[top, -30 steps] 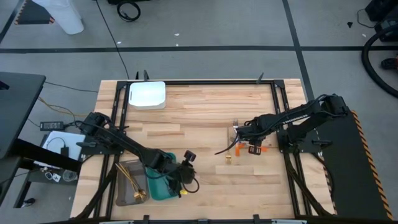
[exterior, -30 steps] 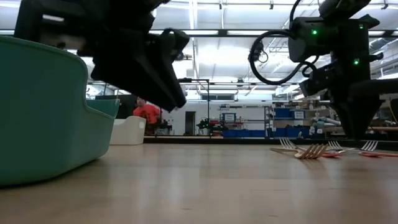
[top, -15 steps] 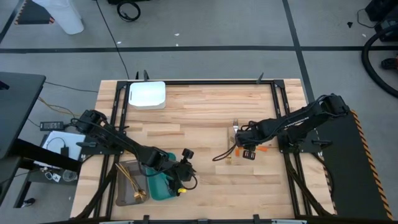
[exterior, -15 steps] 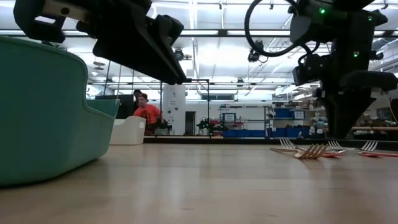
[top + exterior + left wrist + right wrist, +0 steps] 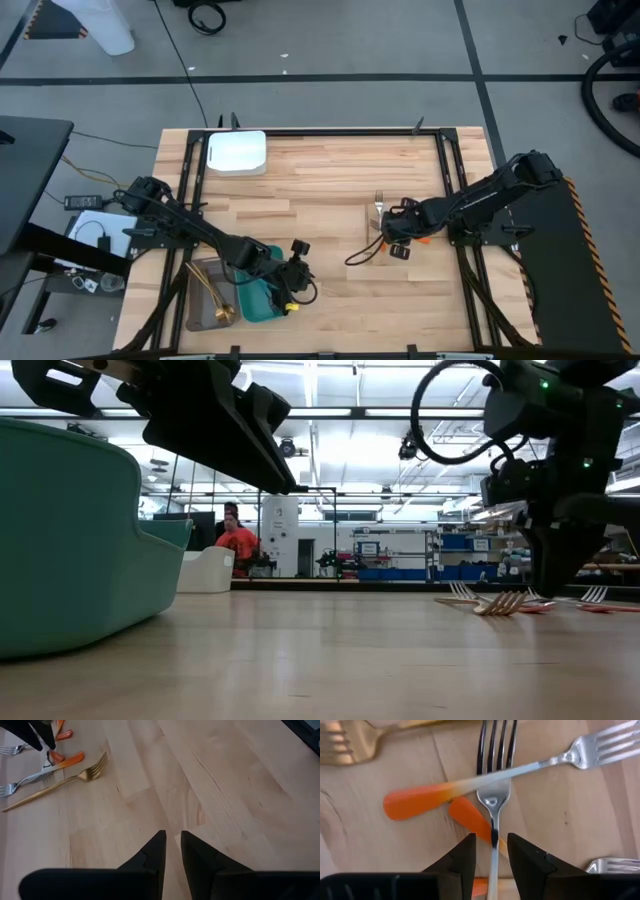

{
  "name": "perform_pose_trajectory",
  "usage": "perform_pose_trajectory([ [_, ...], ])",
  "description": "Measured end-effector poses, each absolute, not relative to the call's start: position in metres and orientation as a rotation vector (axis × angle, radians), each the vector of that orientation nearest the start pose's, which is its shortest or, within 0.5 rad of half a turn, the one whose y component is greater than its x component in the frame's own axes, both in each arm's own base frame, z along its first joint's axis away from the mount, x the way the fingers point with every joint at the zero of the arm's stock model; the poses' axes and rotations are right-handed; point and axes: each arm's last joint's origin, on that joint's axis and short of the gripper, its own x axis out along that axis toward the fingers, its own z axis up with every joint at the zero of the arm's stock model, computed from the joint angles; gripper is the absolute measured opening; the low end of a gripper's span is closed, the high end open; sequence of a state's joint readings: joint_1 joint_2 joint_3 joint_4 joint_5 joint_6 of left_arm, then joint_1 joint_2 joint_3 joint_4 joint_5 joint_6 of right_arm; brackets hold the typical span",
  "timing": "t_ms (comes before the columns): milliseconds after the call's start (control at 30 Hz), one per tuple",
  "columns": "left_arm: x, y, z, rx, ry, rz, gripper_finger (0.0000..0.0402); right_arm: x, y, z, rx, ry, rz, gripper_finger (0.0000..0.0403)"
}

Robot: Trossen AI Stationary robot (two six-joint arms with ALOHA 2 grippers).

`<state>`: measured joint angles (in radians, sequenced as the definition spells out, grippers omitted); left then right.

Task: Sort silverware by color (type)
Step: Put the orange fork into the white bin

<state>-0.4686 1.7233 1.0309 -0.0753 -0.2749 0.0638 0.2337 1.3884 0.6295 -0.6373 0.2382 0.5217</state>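
Note:
Loose silverware lies in a small pile right of the table's middle [image 5: 385, 225]. In the right wrist view, a fork with dark tines and a pale handle [image 5: 493, 805] has an orange-handled silver fork [image 5: 470, 785] lying across it. A gold fork [image 5: 340, 742] lies beside them. My right gripper [image 5: 491, 836] [image 5: 395, 242] points down over this pile and is open. Its fingers stand on either side of the dark-tined fork's handle with a gap at each side. My left gripper [image 5: 171, 834] [image 5: 292, 283] hovers by the teal tray [image 5: 258, 300], its fingers narrowly apart with nothing between them.
A grey tray [image 5: 205, 300] holding gold silverware stands left of the teal tray at the near left. A white tray [image 5: 237, 153] is at the far left. Bare wood lies between the two arms. Another silver fork [image 5: 615, 865] lies near my right gripper.
My right gripper has moved toward the table's near edge and sunk over the silverware pile, tipping more steeply downward. The forks have stayed where they lay.

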Motion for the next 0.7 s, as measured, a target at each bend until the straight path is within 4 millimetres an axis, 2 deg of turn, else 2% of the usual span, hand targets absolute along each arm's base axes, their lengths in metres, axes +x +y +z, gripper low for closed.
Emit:
perform_pose_trajectory([
  [500, 0.3212, -0.1536, 0.1882, 0.340, 0.708, -0.207, 0.0066, 0.1984, 0.0387, 0.1332, 0.153, 1.295, -0.359, 0.0033],
  [700, 0.3217, -0.1566, 0.1911, 0.338, 0.698, -0.213, 0.0066, 0.1987, 0.0358, 0.1329, 0.191, 1.303, -0.363, 0.0019],
])
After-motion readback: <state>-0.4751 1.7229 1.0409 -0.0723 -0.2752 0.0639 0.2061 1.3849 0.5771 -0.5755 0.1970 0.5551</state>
